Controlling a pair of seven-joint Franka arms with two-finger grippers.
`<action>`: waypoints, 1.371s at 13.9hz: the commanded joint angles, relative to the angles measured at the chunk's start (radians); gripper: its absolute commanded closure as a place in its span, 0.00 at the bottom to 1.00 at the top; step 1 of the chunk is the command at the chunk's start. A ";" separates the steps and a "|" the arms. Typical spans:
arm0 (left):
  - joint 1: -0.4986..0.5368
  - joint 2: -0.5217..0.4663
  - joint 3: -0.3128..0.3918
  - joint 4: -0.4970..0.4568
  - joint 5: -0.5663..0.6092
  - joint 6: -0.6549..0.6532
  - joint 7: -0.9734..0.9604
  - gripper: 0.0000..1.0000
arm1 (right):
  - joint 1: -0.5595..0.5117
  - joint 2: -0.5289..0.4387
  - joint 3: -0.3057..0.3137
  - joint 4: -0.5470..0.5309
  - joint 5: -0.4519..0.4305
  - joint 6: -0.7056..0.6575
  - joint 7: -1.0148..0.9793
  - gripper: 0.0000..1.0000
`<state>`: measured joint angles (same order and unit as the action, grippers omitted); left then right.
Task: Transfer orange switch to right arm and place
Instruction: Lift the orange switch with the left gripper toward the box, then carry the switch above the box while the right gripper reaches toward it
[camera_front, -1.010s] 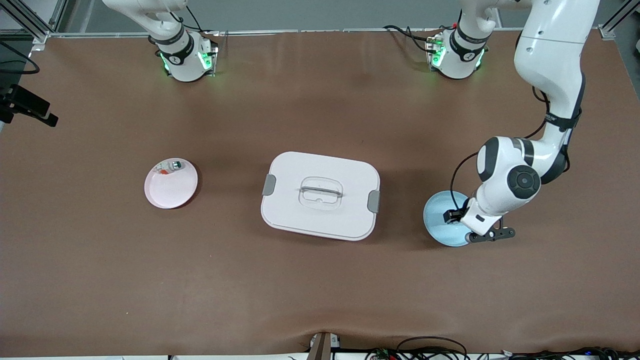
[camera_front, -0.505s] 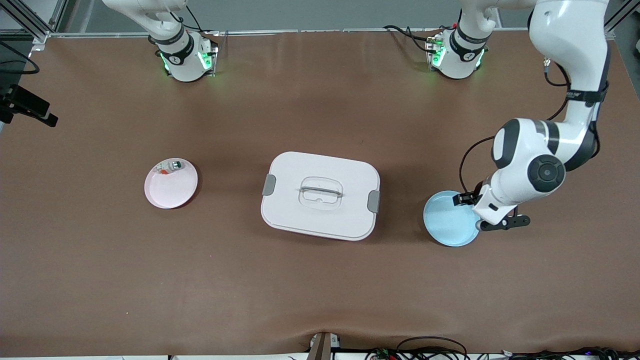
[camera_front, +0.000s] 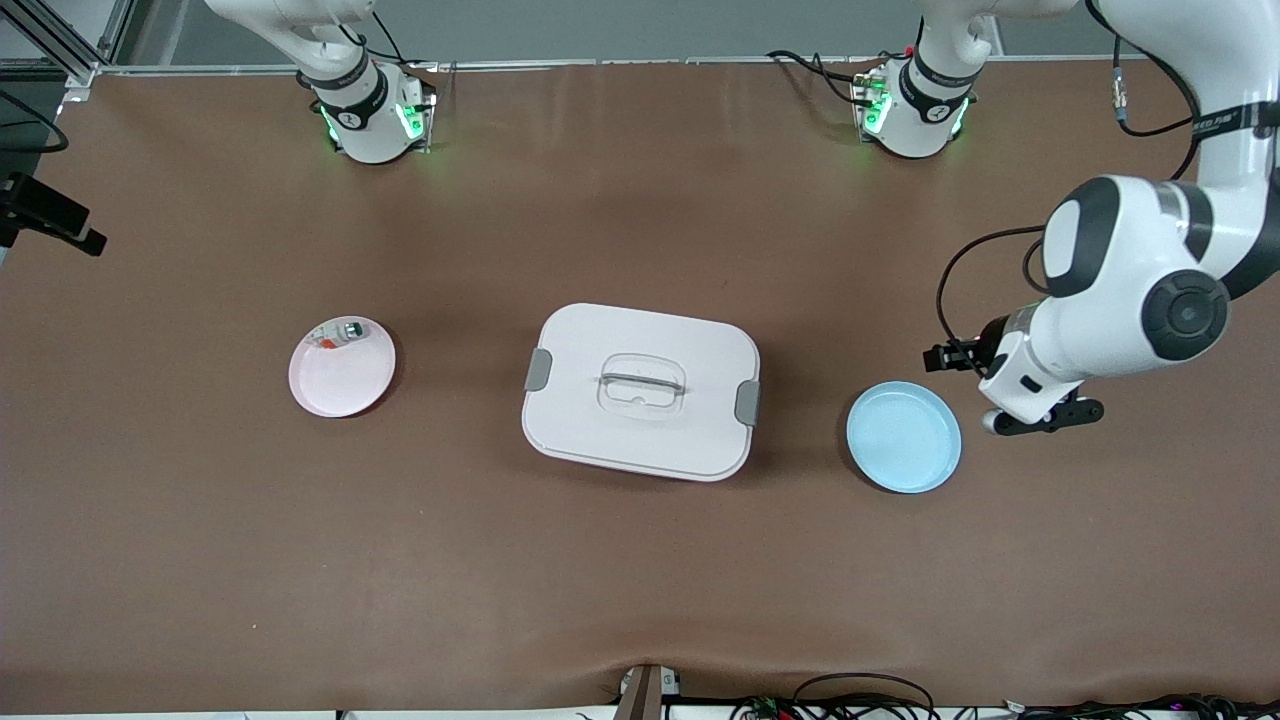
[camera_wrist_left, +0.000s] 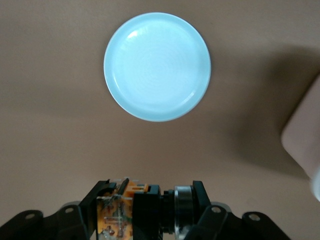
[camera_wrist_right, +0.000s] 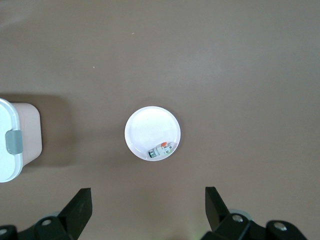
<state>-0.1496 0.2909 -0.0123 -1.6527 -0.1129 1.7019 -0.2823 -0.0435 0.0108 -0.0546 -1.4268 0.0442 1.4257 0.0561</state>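
Found the orange switch (camera_wrist_left: 145, 212) off the table, clamped crosswise between the closed jaws of the left gripper (camera_wrist_left: 150, 200), which hung over bare table just beside the pale blue plate (camera_front: 903, 436), toward the edge at the left arm's end. Judged it light and rigid, a small plastic barrel with a smooth round body likely to roll or twist under a loose pinch, and with thin metal contacts at its orange end that looked easy to bend. Reckoned the free part of the black barrel the sound place for a second grip, squarely across it, away from the contacts and the ringed end. Saw the right gripper (camera_wrist_right: 148, 207) in its own wrist view, jaws spread wide and empty, waiting high above the table near the pink plate (camera_wrist_right: 145, 125), where a small whitish part (camera_wrist_right: 162, 149) with a red-orange bit lay against the rim. Could make out the switch only in the left wrist view; in the front view lost it under the wrist housing. Got from the front view alone the whole layout: the white lidded box (camera_front: 641, 390) mid-table between the two plates, both well apart.
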 joint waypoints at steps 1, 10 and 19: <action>0.001 -0.018 -0.009 0.086 -0.062 -0.115 -0.046 0.65 | -0.032 0.001 0.007 0.008 0.043 -0.004 0.005 0.00; -0.005 -0.117 -0.072 0.152 -0.359 -0.166 -0.352 0.65 | -0.033 0.000 0.015 0.003 0.089 -0.067 0.005 0.00; -0.013 -0.110 -0.325 0.260 -0.430 -0.032 -0.831 0.65 | 0.111 -0.012 0.016 -0.087 0.368 0.194 0.212 0.00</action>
<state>-0.1635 0.1718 -0.3044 -1.4065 -0.5317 1.6383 -1.0523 0.0457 0.0135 -0.0321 -1.4942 0.3481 1.5833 0.2329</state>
